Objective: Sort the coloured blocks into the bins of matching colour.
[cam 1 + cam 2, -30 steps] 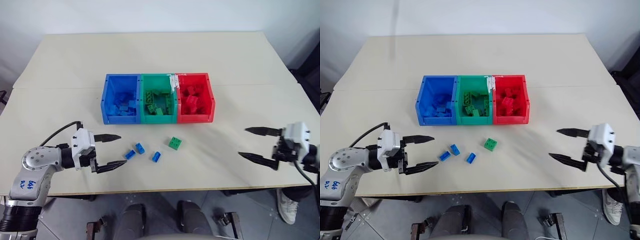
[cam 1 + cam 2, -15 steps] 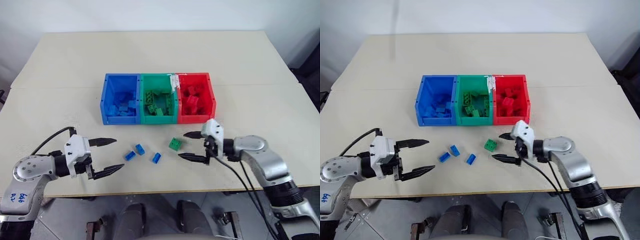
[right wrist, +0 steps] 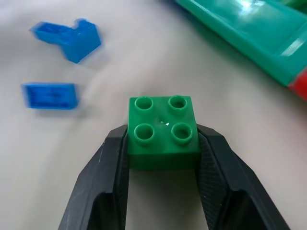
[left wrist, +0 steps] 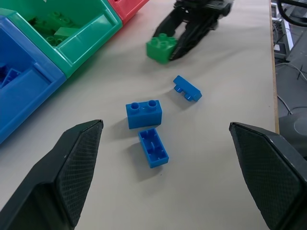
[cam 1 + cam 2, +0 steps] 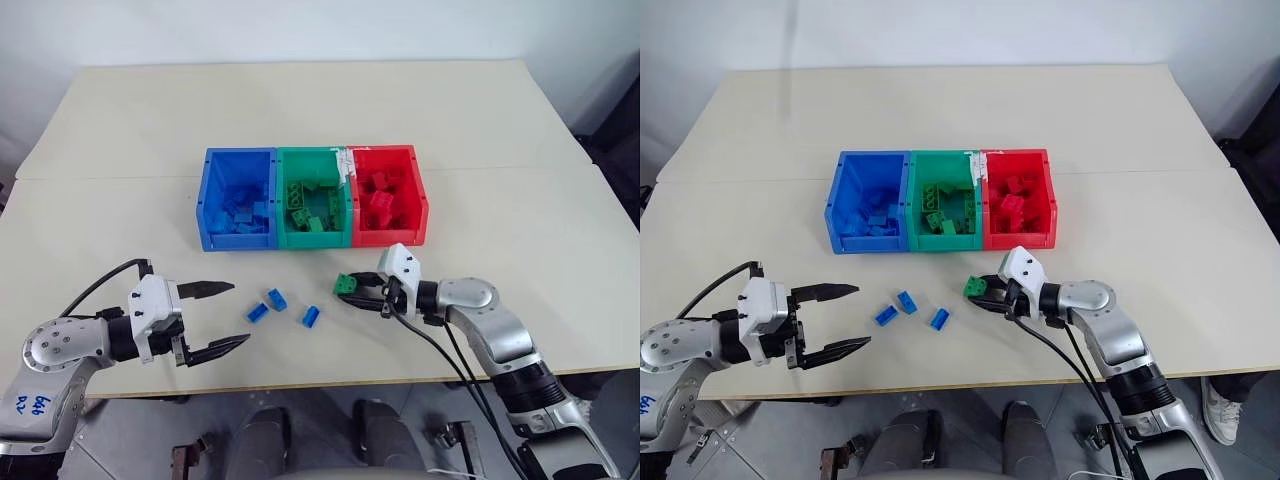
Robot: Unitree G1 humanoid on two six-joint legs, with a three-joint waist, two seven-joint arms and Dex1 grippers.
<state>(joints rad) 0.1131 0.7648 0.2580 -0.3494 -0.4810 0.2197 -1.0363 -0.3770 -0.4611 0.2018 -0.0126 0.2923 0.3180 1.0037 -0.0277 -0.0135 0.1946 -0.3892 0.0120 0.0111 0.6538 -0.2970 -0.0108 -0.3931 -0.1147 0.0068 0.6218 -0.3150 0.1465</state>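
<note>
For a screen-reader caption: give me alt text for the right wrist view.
The right gripper is shut on a green block, studs up, on the table. Three blue blocks lie beyond; a green bin edges the frame.

A pale beige table (image 5: 300, 110) is filling most of the scene, its matte top running back toward a plain white wall (image 5: 300, 30). A thin seam (image 5: 110, 178) is crossing the tabletop from side to side, as if two panels are meeting there. Soft, even light is falling over the surface, throwing only faint shadows. Below the near edge, a grey floor (image 5: 130, 440) is showing. At the far right, dark furniture (image 5: 618, 130) is standing beside the table, too cropped to identify.
</note>
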